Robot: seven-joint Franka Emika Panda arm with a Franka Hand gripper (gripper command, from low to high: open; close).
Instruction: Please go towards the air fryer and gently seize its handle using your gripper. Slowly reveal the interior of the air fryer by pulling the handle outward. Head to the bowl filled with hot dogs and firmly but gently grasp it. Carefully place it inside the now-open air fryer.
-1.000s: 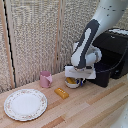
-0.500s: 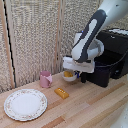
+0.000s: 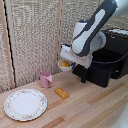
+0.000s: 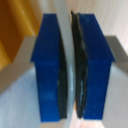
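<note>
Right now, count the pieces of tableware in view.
3: the plate at the exterior view's left, the mug behind it, the bowl raised at the tool. Others may be hidden.

Exterior view: table [image 3: 95, 107] seen obliquely from above, fryer [image 3: 107, 62] at its right. Wrist view: fingers [image 4: 50, 70] filmed close.

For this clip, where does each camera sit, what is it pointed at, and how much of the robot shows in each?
Exterior view: off the arm, above the wooden table, looking down on it obliquely, facing the reed screen behind it; shows the plate, pink mug, orange block, air fryer with drawer out, and the arm lifting the bowl.
Wrist view: on the wrist, looking along the tool; the blue fingers fill the picture, clamped on a thin pale edge.
Shared: the tool and apparently the bowl's rim.
</note>
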